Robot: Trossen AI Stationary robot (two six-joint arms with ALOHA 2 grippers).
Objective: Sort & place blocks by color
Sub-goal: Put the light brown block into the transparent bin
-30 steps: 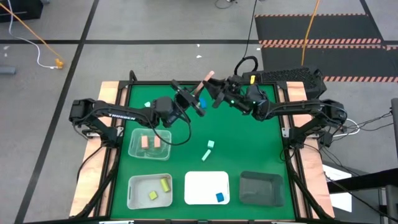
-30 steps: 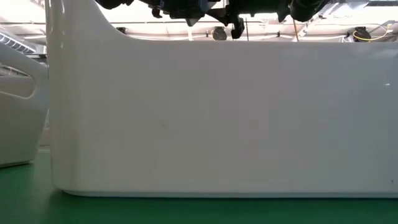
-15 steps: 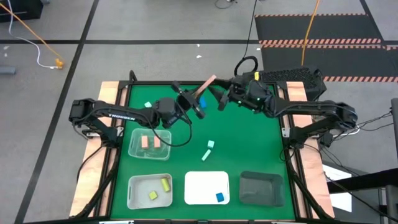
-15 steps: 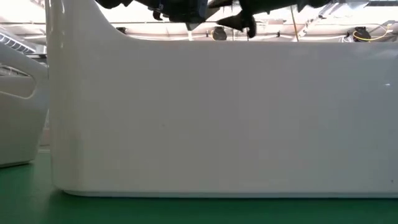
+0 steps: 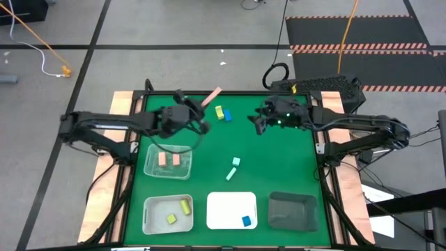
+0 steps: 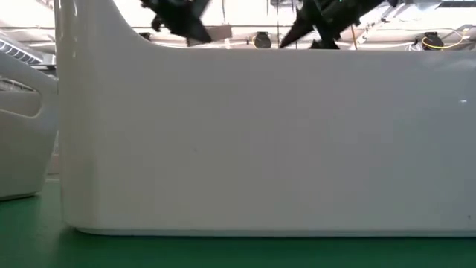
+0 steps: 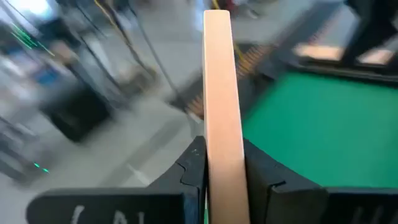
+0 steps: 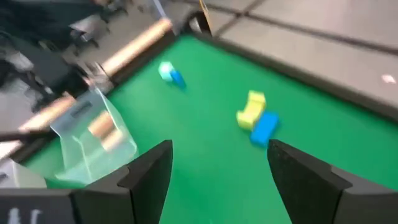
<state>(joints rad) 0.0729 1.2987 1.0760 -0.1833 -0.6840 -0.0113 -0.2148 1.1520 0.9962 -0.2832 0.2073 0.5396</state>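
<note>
While left gripper (image 5: pixel 197 113) stays out — jaws clamped on salmon-pink bar (image 5: pixel 211 97), over table's far left: sorting partly done. Two pink blocks in clear tray (image 5: pixel 150 167), two yellow-green in next tray (image 5: pixel 148 222), one blue in white tray (image 5: pixel 217 217). Dark tray (image 5: pixel 276 217) looks empty. Yellow-green (image 5: pixel 219 110) and blue (image 5: pixel 226 116) pair, mint blocks (image 5: pixel 233 167) loose on mat. Right gripper (image 5: pixel 258 124) near pair, jaws apart, empty.

A long salmon-pink bar (image 7: pixel 217 93) stood nearly upright through the middle of the frame, clamped at its lower end between the left gripper (image 7: pixel 219 180)'s two dark fingers (image 7: pixel 261 174) at the bottom centre. The green table (image 7: pixel 323 130) filled the right side of the frame. The left and upper parts were a blur of grey floor.
</note>
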